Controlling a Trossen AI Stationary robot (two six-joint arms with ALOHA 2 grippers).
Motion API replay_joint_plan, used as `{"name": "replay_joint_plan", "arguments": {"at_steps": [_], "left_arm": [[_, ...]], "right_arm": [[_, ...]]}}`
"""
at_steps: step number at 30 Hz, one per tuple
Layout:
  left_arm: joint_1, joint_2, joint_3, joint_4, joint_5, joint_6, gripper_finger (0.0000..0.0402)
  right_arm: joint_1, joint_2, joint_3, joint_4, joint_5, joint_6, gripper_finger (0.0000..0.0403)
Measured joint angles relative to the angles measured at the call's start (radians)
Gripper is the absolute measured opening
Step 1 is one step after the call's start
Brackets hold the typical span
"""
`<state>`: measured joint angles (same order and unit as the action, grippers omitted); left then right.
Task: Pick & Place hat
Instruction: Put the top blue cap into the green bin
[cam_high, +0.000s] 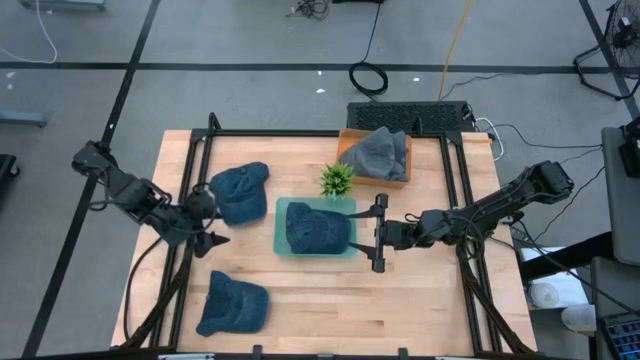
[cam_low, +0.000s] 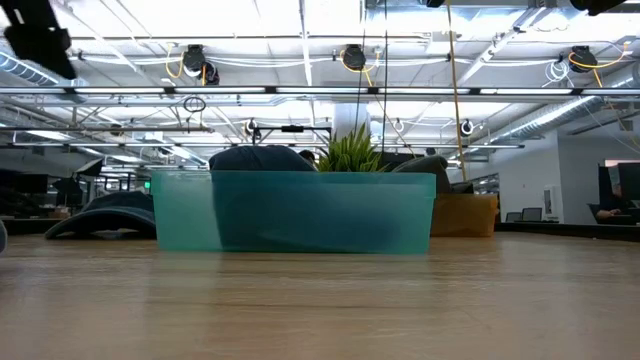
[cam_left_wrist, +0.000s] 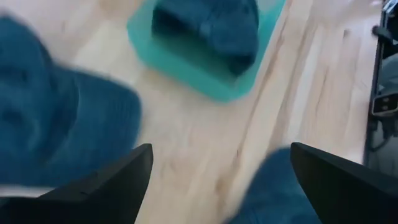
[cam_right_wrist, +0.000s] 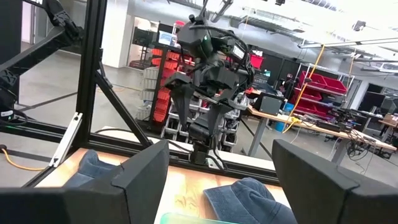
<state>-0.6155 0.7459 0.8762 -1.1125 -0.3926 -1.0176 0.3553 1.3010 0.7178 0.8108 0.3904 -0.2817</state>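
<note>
One hat sits in the bin, and both arms hang empty beside it.

From where I stand, the teal bin (cam_high: 282, 245) sits mid-table, probably the drop spot, with one blue hat (cam_high: 316, 226) already in it. The right gripper (cam_high: 378, 233) hovers at the bin's right edge, fingers spread wide and holding nothing, as if it has let go. The left gripper (cam_high: 207, 230) hangs over the table's left side between two loose hats, fingers apart and empty, likely lining up the next pick. I count three blue hats: the one in the bin, the far-left hat (cam_high: 240, 191) and the near-left hat (cam_high: 233, 303). There is also one grey hat (cam_high: 379, 154) in a wooden box (cam_high: 345, 150), one small plant (cam_high: 337, 179) and one bin.
</note>
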Motion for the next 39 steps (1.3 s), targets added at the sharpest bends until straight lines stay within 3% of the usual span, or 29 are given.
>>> {"name": "replay_joint_plan", "arguments": {"at_steps": [10,18,26,31,39], "left_arm": [[0.000,0.002,0.014,-0.170,0.164,-0.189,0.0388],[0.051,0.126,0.016,-0.220,0.163,-0.082,0.0388],[0.176,0.321,0.032,-0.297,0.245,0.027,0.0388],[0.226,0.463,0.150,-0.414,0.210,0.103,0.0388],[0.227,0.607,0.295,-0.409,0.104,0.168,0.0388]], "right_arm": [[0.000,0.000,0.000,-0.001,0.000,0.000,0.0274],[-0.001,0.000,0.000,0.000,0.000,-0.037,0.0274],[-0.001,0.000,0.000,0.000,0.000,-0.037,0.0274],[-0.001,0.000,0.000,0.000,0.000,-0.037,0.0274],[-0.001,0.000,0.000,0.000,0.000,-0.037,0.0274]]}}
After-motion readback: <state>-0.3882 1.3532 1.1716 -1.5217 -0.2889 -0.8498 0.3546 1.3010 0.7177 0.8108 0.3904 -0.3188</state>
